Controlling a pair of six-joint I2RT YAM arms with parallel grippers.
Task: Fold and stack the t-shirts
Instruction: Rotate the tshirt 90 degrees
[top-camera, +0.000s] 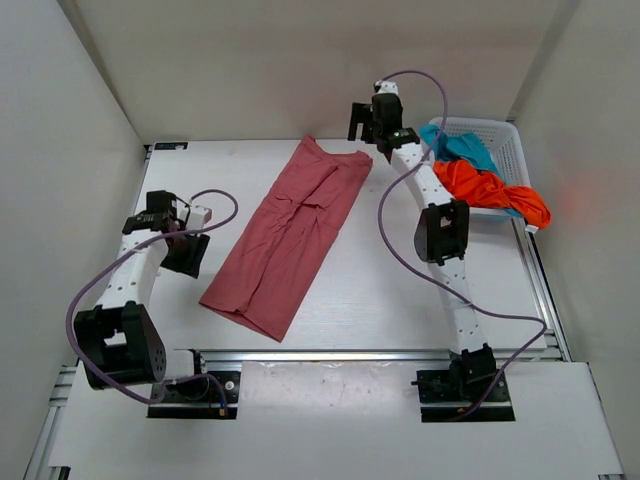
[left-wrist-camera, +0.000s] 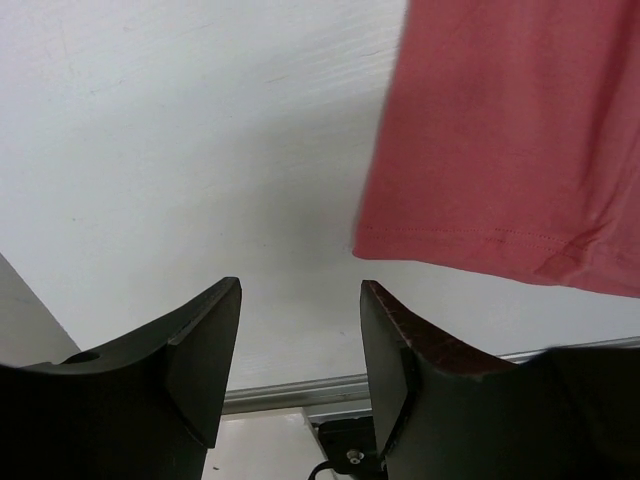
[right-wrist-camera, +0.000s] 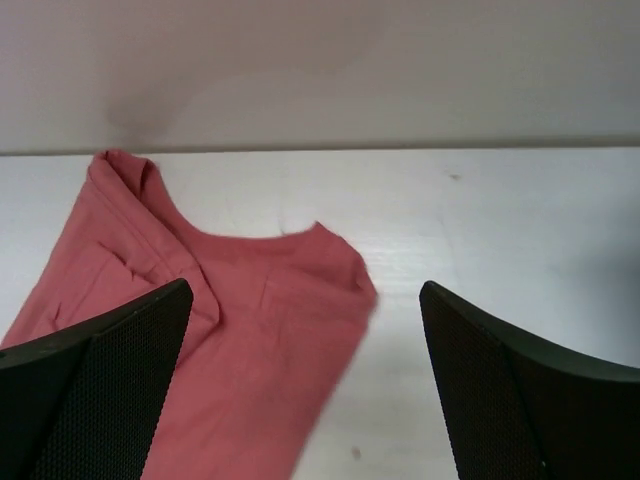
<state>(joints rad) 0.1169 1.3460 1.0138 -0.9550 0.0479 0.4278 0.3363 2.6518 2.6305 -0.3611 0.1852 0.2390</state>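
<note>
Leftmost, the left hand (top-camera: 188, 252) sits just left of the rose-pink shirt (top-camera: 290, 235), level with its lower half. Its fingers are spread and hold nothing. In its wrist view the shirt's hem corner lies ahead and to the right, apart from the fingertips.

The rose-pink shirt lies on the worktop (top-camera: 400, 290) as a long diagonal strip, hem near the arms and collar far. It seems to be folded lengthwise, with creases bunched around its middle.

At the shirt's far right corner the right hand (top-camera: 368, 128) hangs above the collar end, opened wide and empty. Well to the right of the shirt, the teal shirt (top-camera: 460, 148) and the orange shirt (top-camera: 485, 190) lie crumpled in the white basket (top-camera: 500, 125), the orange one spilling over its near rim.

The likely trouble is a pinch that catches only the top layer at the hem or collar. That would peel the lengthwise fold open rather than carry it over. Uneven lifting by the two hands could skew the strip, and the wrinkles in the middle may get pressed into the fold.

How many layers the strip has cannot be told, nor where its sleeves are. The right arm covers part of the teal shirt, and no neck label shows. The left wrist view catches only the hem corner.
</note>
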